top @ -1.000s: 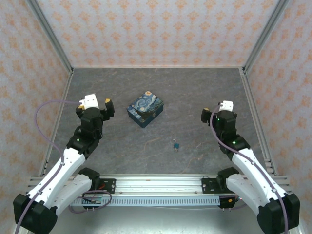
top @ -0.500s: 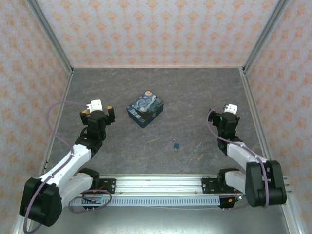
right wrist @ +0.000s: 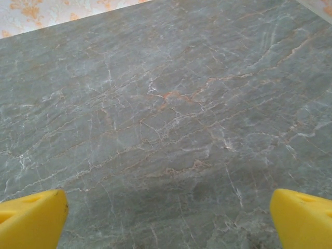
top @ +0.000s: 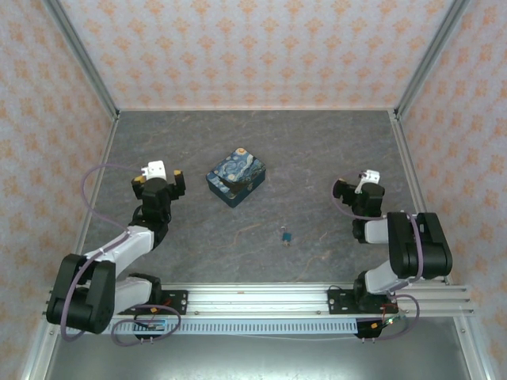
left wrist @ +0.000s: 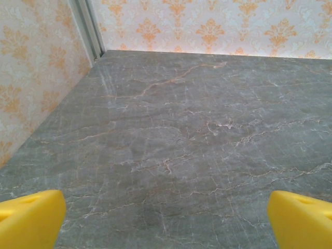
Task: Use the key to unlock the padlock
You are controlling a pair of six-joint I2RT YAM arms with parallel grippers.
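Now both arms sit folded back near base, likely to keep out of way. Left gripper (top: pixel 158 176) wide open, holds nothing. Right gripper (top: pixel 356 188) same. Padlock (top: pixel 286 235) lies on table (top: pixel 317 150) between arms, apart from painted box (top: pixel 236 176). Key too small to tell.

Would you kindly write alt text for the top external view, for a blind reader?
A tiny teal padlock lies on the grey marbled table, nearer the open right gripper than the open left gripper. A blue-and-yellow painted box sits farther back, left of it.
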